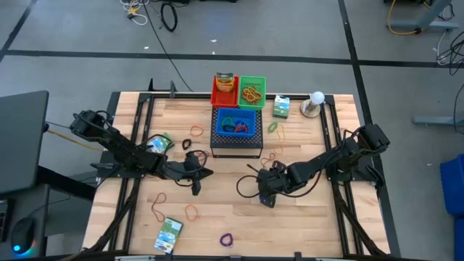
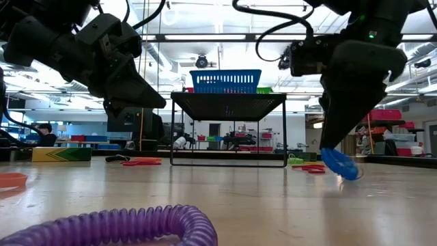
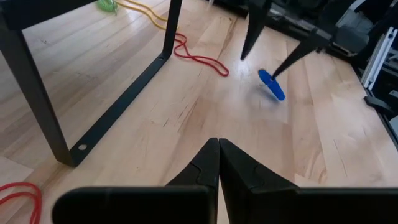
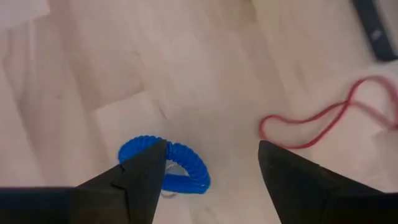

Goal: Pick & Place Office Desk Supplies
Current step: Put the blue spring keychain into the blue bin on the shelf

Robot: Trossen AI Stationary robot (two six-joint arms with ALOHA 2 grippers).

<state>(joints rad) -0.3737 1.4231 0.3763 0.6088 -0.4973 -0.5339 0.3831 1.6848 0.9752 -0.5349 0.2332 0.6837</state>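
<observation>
A small thick blue coiled loop (image 4: 165, 167) sits at the tip of one finger of my right gripper (image 4: 211, 144), which is open and points steeply down over the table's middle right (image 1: 267, 197). The other finger stands apart over bare wood. A red rubber band (image 4: 323, 118) lies flat just beyond. My left gripper (image 3: 218, 142) is shut with nothing in it, low over the table (image 1: 209, 172), pointing toward the right gripper. A purple coiled loop (image 2: 123, 225) lies by the near edge. My right gripper touches the blue loop with one fingertip (image 4: 155, 152) only, which reaches down into or against the loop's far rim (image 4: 144, 144). The loop stands tilted under that finger (image 2: 339, 162). Whether its low end rests on the wood, I cannot tell.
A black perforated stand (image 1: 235, 145) carrying a blue basket (image 1: 235, 123) stands behind both grippers, with red (image 1: 225, 90) and green (image 1: 252, 92) bins beyond. Green-white boxes (image 1: 168, 233) (image 1: 281, 106) (image 1: 159, 143), a white ball (image 1: 317, 98) and scattered rubber bands (image 1: 192, 212) lie around.
</observation>
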